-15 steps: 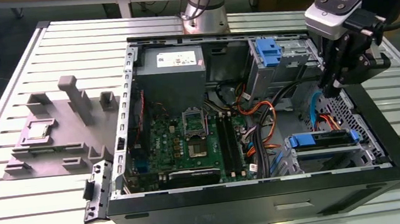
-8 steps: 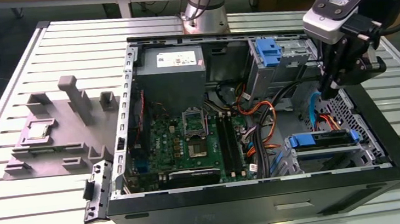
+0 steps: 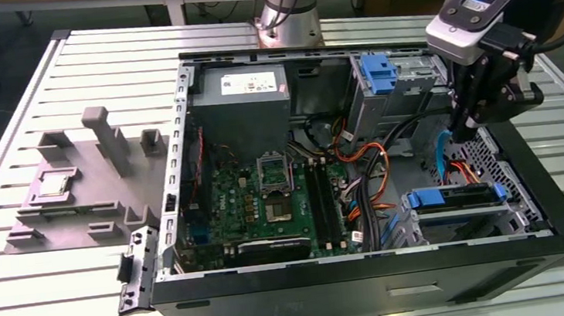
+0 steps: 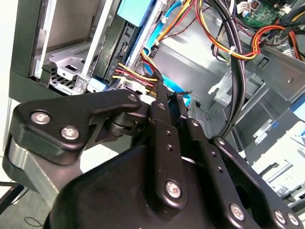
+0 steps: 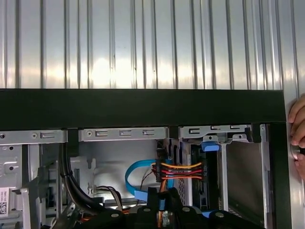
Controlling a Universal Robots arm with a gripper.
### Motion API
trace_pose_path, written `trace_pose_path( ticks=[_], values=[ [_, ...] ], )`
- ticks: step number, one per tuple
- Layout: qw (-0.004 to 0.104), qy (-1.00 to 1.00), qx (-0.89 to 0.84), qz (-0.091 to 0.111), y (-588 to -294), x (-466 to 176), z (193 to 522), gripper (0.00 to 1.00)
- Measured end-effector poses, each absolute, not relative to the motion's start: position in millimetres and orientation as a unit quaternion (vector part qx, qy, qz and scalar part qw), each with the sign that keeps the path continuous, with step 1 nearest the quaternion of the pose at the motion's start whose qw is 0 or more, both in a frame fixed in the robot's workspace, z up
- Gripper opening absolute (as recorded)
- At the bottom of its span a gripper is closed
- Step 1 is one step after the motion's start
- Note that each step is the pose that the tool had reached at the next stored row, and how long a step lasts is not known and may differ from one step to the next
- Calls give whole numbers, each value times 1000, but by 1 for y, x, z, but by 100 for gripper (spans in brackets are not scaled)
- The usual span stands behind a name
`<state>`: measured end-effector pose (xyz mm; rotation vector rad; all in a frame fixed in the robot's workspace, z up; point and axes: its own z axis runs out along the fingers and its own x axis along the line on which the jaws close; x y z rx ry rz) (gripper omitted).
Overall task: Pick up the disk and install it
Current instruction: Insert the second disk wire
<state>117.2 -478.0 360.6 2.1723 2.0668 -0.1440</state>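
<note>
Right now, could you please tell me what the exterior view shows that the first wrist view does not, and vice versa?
Exterior view: the green motherboard, the grey power supply, and a grey fixture on the table. First wrist view: a person's hand beside the case. Both: the gripper inside the open black computer case, near orange cables.

Fingers [image 4: 164,102] tips beside cables [image 4: 138,76] (state unclear).
</note>
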Motion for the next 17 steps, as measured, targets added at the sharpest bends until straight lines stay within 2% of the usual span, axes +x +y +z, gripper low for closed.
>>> trace_pose_path(
  ticks=[2,3,4,5,6,14,17],
  values=[
    [72,687,722,-50,-478,117,359,22],
    [74,687,722,-51,-478,117,358,28],
    [75,686,721,-52,-478,117,358,28],
    [76,686,721,-52,-478,117,357,27],
    [77,686,721,-53,-478,117,356,21],
    [80,686,721,-55,-478,117,355,21],
    [88,685,720,-61,-478,117,354,21]
  ],
)
